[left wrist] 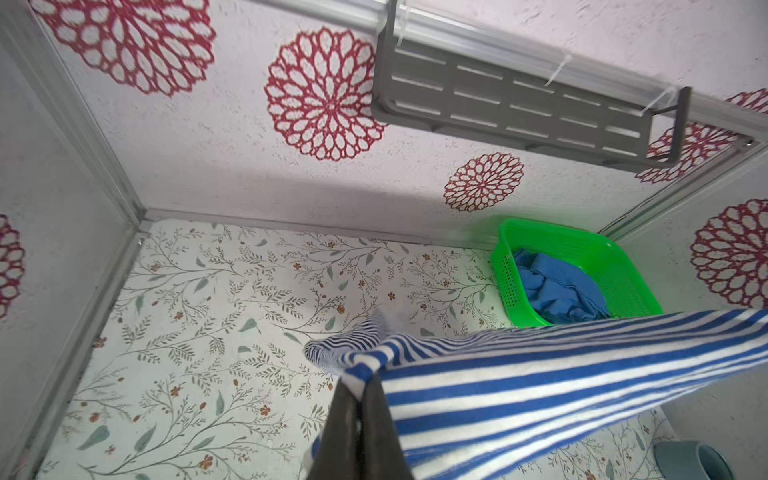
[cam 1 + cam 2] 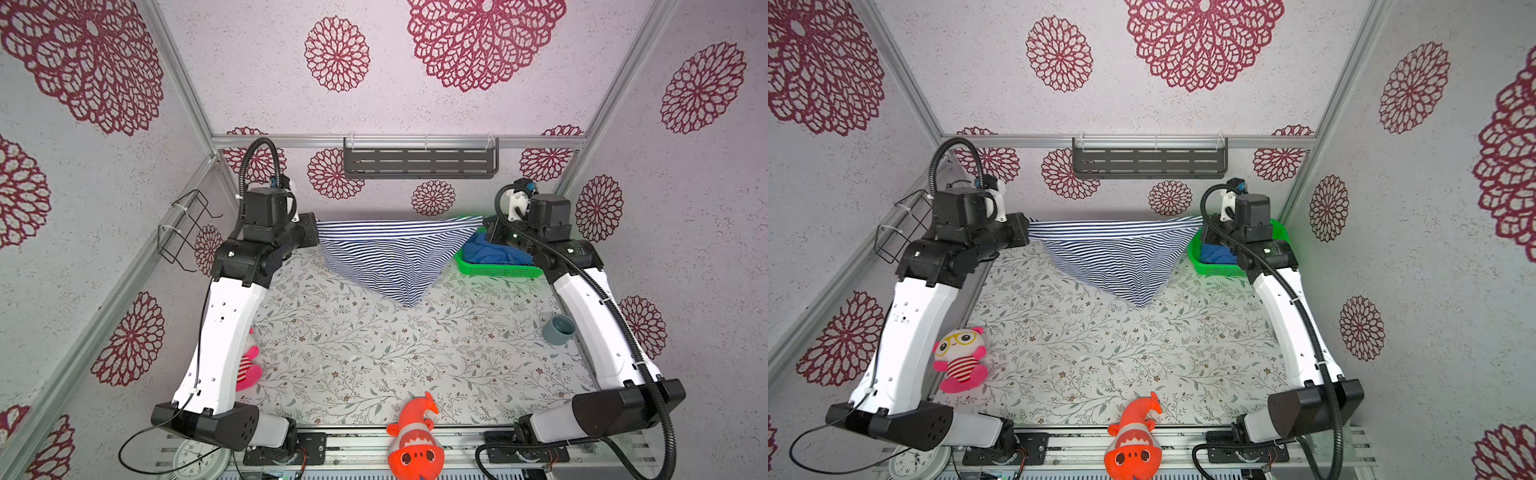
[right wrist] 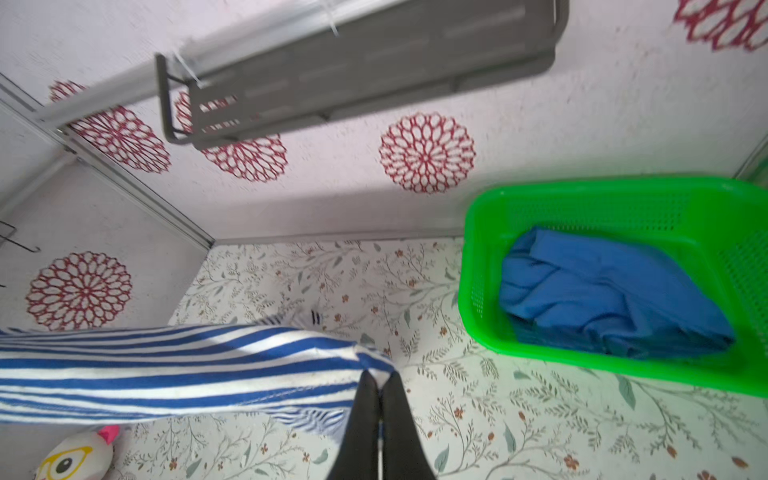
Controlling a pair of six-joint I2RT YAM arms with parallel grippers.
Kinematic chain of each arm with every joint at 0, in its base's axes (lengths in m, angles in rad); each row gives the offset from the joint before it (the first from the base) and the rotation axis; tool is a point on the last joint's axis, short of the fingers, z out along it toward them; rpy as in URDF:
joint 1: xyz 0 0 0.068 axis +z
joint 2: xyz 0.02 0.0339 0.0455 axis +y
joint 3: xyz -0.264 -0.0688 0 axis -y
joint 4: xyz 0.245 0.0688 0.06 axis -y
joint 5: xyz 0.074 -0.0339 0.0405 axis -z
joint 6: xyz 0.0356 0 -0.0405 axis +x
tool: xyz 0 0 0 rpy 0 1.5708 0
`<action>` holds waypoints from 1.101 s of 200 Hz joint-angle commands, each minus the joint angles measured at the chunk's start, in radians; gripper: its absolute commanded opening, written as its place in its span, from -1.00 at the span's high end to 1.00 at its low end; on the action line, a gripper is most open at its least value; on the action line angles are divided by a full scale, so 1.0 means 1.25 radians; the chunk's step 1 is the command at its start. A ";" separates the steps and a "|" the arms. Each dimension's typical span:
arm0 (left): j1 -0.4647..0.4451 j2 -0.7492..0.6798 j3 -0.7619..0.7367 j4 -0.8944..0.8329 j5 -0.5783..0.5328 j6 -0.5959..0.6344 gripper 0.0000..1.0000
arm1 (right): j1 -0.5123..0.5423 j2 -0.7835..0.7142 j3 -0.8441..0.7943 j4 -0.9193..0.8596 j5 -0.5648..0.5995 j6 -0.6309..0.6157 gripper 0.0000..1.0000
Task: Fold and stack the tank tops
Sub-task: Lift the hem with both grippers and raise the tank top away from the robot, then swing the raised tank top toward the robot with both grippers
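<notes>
Left gripper (image 1: 363, 382) clamped on one end of striped top (image 2: 386, 257), right gripper (image 3: 380, 378) on the other end. Top hangs stretched between them over far side of table (image 2: 374, 365), sagging to a point. Blue top (image 3: 602, 291) crumpled in basket (image 3: 582, 199), far right.

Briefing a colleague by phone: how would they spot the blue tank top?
In the far right corner of the floral table sits a green basket. The blue tank top lies crumpled inside it. Unlike the striped tank top held up alongside, it is plain.
</notes>
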 commanded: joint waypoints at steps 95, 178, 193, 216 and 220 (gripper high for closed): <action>0.106 0.125 0.166 0.029 0.081 0.041 1.00 | -0.002 0.184 0.293 -0.001 0.043 -0.100 1.00; 0.103 -0.106 0.066 0.021 0.009 0.037 1.00 | 0.038 0.028 0.238 -0.094 -0.111 -0.130 1.00; 0.103 -0.152 0.066 0.012 -0.010 0.037 1.00 | 0.051 -0.005 0.229 -0.115 -0.150 -0.124 1.00; 0.103 -0.199 0.101 -0.019 -0.011 0.036 1.00 | 0.083 -0.044 0.227 -0.149 -0.190 -0.123 1.00; 0.103 -0.205 0.107 -0.025 -0.004 0.035 1.00 | 0.090 -0.053 0.223 -0.153 -0.191 -0.125 1.00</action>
